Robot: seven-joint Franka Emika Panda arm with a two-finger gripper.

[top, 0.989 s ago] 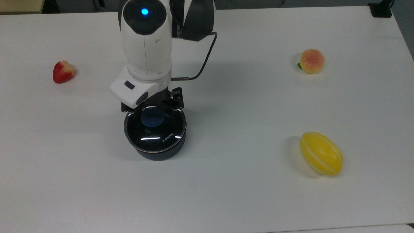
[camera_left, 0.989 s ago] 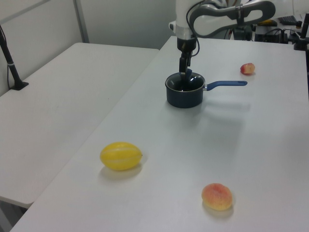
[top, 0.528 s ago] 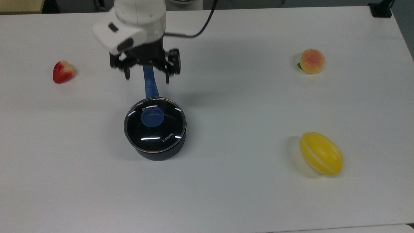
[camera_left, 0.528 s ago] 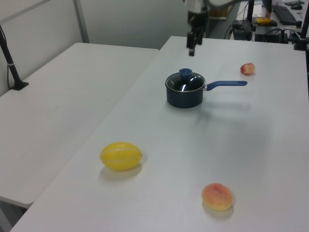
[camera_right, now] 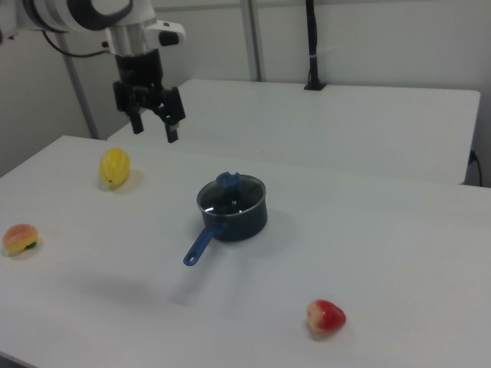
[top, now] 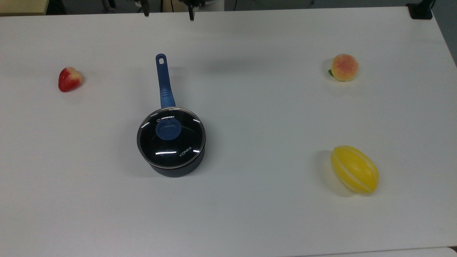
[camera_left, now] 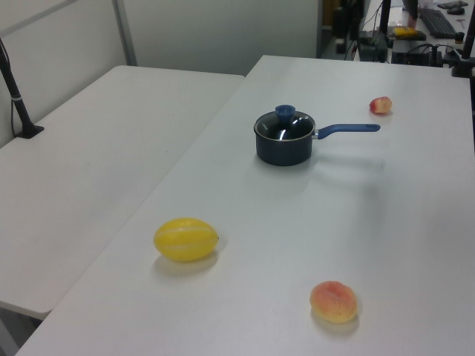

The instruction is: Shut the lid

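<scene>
The white table (top: 271, 221) carries everything, with the Panda arm (camera_right: 92, 15) raised high above it in the right view. The black saucepan (top: 175, 167) stands near the middle, its blue handle (top: 163, 80) pointing toward the top view's upper edge. The lid (top: 178, 146) sits flat on the saucepan's rim, blue knob (top: 167, 130) up, so the closing step looks done. The gripper (camera_right: 153, 129) hangs well apart from it, jaws spread wide and holding nothing. Scattered well apart are a yellow melon (top: 354, 169), a peach (top: 344, 67) and a strawberry (top: 69, 79). Nothing more seems needed beyond keeping the arm away from the pot
</scene>
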